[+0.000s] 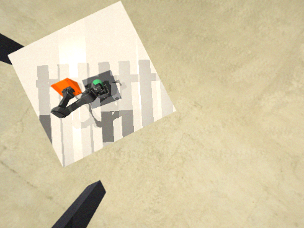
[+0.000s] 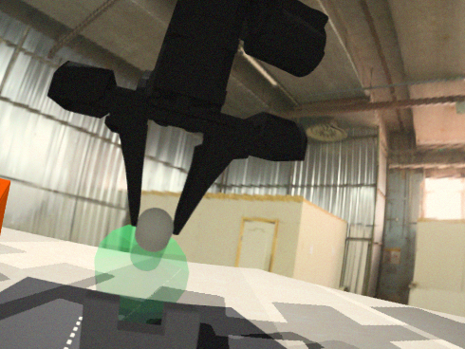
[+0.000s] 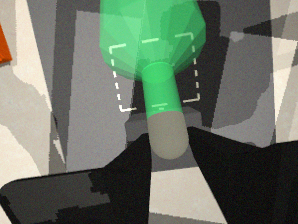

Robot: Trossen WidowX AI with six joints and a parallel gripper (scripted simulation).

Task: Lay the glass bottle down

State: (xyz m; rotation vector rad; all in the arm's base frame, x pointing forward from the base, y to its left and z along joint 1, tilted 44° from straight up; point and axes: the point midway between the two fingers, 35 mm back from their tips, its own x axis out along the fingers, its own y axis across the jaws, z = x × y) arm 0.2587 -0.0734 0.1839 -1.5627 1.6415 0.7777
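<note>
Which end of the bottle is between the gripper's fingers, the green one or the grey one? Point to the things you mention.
The grey-capped neck end of the bottle [image 2: 154,229] [image 3: 168,135]; the wide green end lies farther from the gripper [image 2: 156,229] [image 3: 170,142].

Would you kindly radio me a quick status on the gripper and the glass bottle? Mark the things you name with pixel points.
Gripper [image 2: 157,229] [image 3: 168,136] shut on bottle's neck. Glass bottle [image 1: 97,82] [image 2: 163,275] [image 3: 159,42] held above grey rest [image 2: 185,327], not released. Nothing visibly blocking.

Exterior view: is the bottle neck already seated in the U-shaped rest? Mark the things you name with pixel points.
No, the neck [image 2: 154,229] [image 3: 168,135], between the gripper's [image 2: 156,229] [image 3: 170,137] fingers, is visibly above the grey rest [image 2: 182,327].
</note>
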